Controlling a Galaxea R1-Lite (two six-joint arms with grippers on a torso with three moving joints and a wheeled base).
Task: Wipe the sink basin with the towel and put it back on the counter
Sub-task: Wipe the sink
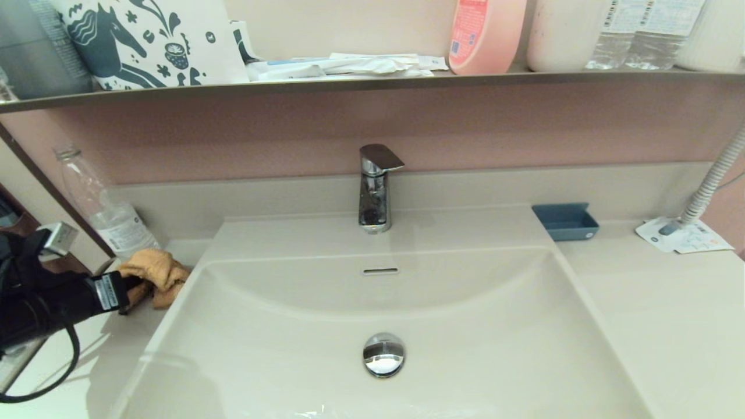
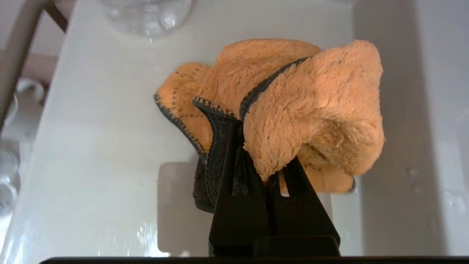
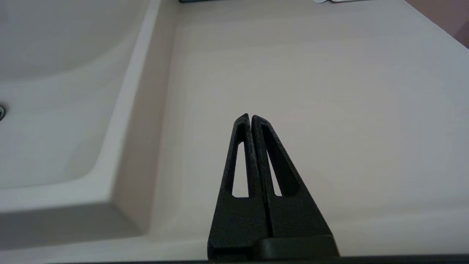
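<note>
The fluffy yellow-orange towel [image 1: 157, 274] with its grey-blue edge sits bunched on the counter [image 1: 75, 372] just left of the sink basin [image 1: 489, 343]. My left gripper [image 1: 135, 291] is shut on the towel [image 2: 311, 110]; the cloth bulges over both black fingers [image 2: 234, 176], and whether it rests on the counter or hangs just above it I cannot tell. The basin holds a round chrome drain plug [image 1: 383, 354] and a slim overflow slot [image 1: 380, 271]. My right gripper [image 3: 250, 116] is out of the head view; it hovers shut and empty over the counter [image 3: 329, 91] right of the basin.
A clear plastic bottle [image 1: 102, 203] stands right behind the towel. The chrome faucet [image 1: 375, 186] rises at the basin's back. A small blue tray [image 1: 564, 221], a paper card [image 1: 684, 235] and a corrugated hose [image 1: 716, 180] occupy the right counter. A loaded shelf [image 1: 372, 81] overhangs.
</note>
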